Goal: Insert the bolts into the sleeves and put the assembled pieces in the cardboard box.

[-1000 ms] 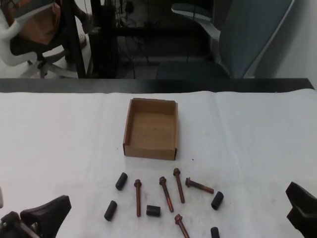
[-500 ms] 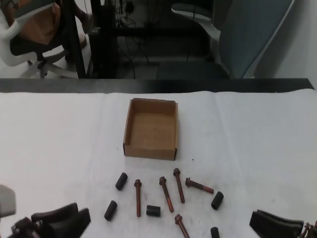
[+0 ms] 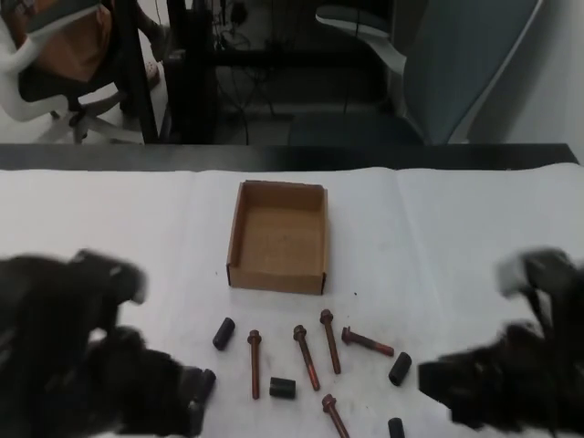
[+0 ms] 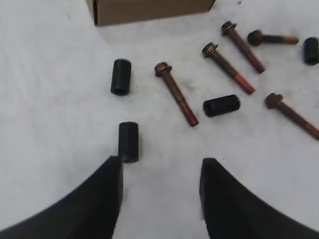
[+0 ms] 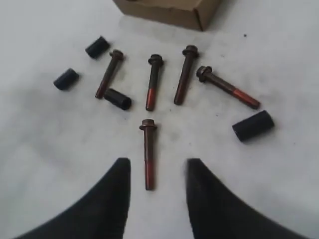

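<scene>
Wrist views: I see my left gripper [image 4: 162, 162] spread apart beside 1 sleeve [image 4: 128, 141], my right gripper [image 5: 158, 164] apart astride 1 bolt [image 5: 148, 154], both loose on the tabletop [image 3: 456, 237] near the cardboard box [image 3: 276, 278].

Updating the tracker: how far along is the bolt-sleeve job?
Done: nothing; the brown cardboard box holds no pieces. In hand: nothing; open left gripper by a black cylindrical sleeve, open right gripper by a copper-coloured bolt. Left: everything; five of each lie loose, unpaired.

Left arm [image 3: 82, 365] and right arm [image 3: 511, 383] mere dark blurs from above; cardboard box [image 4: 149, 7] cropped at both wrist views' edges.
</scene>
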